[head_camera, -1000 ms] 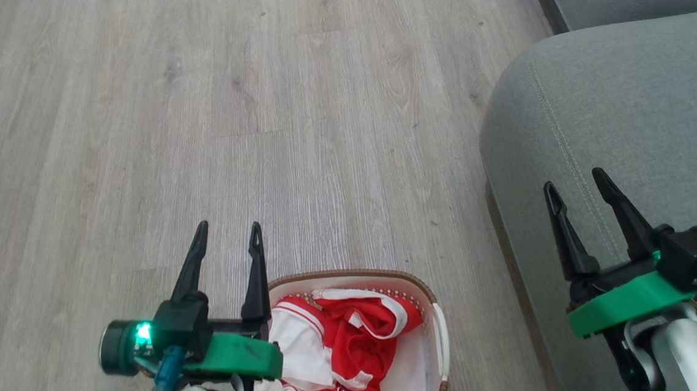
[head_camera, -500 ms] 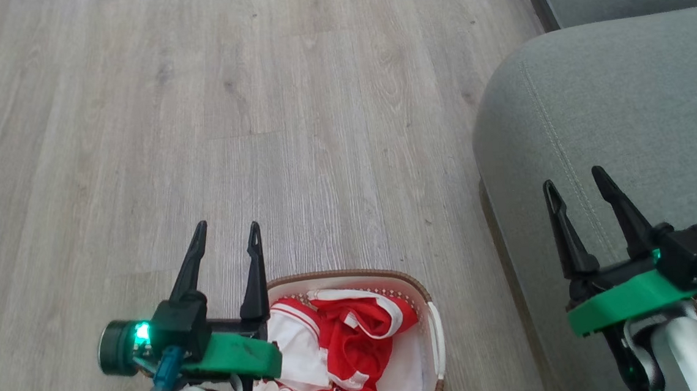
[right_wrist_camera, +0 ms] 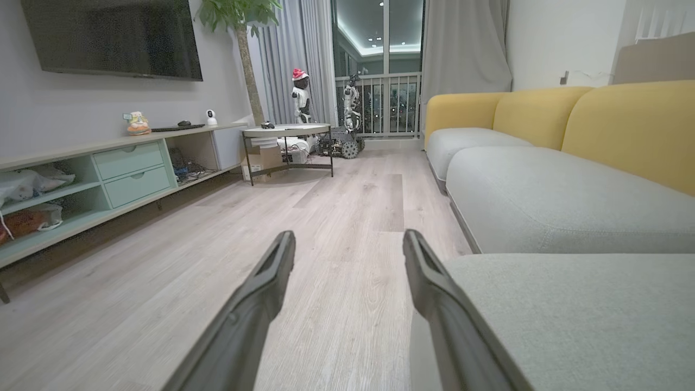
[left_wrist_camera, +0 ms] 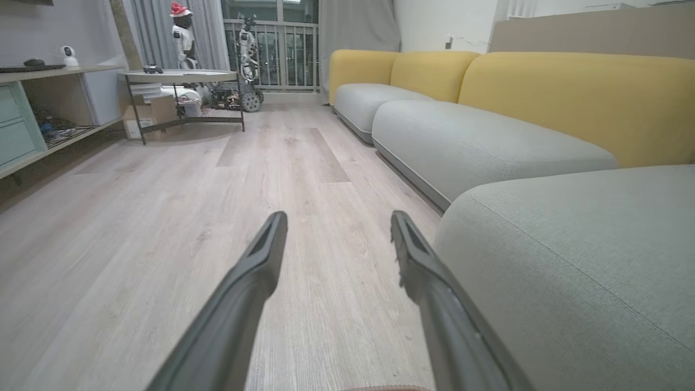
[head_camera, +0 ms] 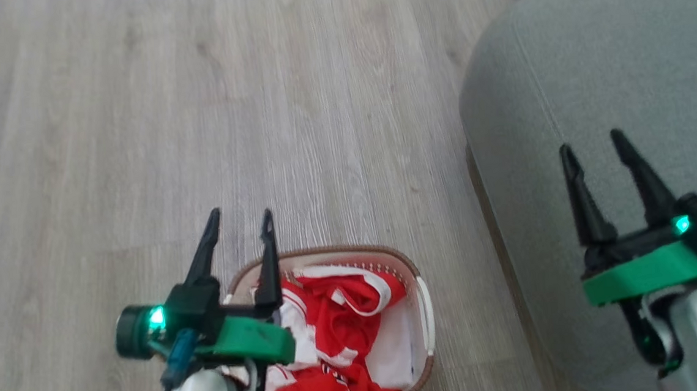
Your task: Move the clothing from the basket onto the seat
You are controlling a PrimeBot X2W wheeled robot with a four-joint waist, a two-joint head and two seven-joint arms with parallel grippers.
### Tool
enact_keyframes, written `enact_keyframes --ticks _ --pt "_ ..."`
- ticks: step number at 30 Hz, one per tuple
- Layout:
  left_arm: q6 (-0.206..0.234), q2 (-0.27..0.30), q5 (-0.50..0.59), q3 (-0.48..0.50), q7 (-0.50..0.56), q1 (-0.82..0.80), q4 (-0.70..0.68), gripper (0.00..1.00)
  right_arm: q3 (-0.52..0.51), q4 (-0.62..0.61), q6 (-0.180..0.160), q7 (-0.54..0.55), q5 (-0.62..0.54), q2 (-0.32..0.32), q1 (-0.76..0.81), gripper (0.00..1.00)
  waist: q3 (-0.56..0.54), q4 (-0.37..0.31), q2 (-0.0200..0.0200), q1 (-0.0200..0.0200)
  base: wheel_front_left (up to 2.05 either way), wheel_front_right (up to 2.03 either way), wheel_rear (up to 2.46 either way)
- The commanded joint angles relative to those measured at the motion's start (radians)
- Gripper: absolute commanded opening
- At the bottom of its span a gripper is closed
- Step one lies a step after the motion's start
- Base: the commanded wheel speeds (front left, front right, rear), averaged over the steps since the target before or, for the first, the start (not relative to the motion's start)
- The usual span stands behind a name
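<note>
Both hands have moved a little and the head camera has shifted, dipping to show more of the basket on the floor beside the seat. The clothing still lies heaped inside it. Both the left hand and the right hand hang spread and empty, so no pick-up has begun.

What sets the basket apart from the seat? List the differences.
The basket is small, cream plastic with a brown rim; the seat is large, grey-green fabric. The basket holds the clothing; the seat's visible part holds none. Both have rounded edges.
</note>
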Motion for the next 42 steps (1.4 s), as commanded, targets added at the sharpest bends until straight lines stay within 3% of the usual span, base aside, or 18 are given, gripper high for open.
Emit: enact_keyframes --ticks 1,11,32,42 --pt "0.006 0.007 -0.004 0.024 -0.010 -0.048 -0.026 1.00 0.010 -0.041 0.000 -0.007 0.005 -0.021 -0.046 1.00 0.024 -0.011 0.0000 -0.0001 0.00 0.00 0.00" --pt "0.040 0.007 -0.055 -0.060 -0.010 -0.157 0.124 1.00 -0.006 -0.104 0.000 -0.007 0.058 -0.079 -0.114 1.00 0.167 -0.058 0.0000 -0.0001 0.00 0.00 0.00" --pt "-0.004 0.007 -0.352 -0.215 -0.010 -0.461 0.704 1.00 -0.054 -0.216 0.000 -0.007 0.131 -0.143 -0.294 1.00 0.467 -0.153 0.0000 -0.0001 0.00 0.00 0.00" --pt "-0.012 0.007 -0.503 -0.364 -0.005 -0.648 0.910 1.00 -0.116 -0.322 0.000 -0.007 0.168 -0.158 -0.379 1.00 0.646 -0.168 0.0000 -0.0001 0.00 0.00 0.00"
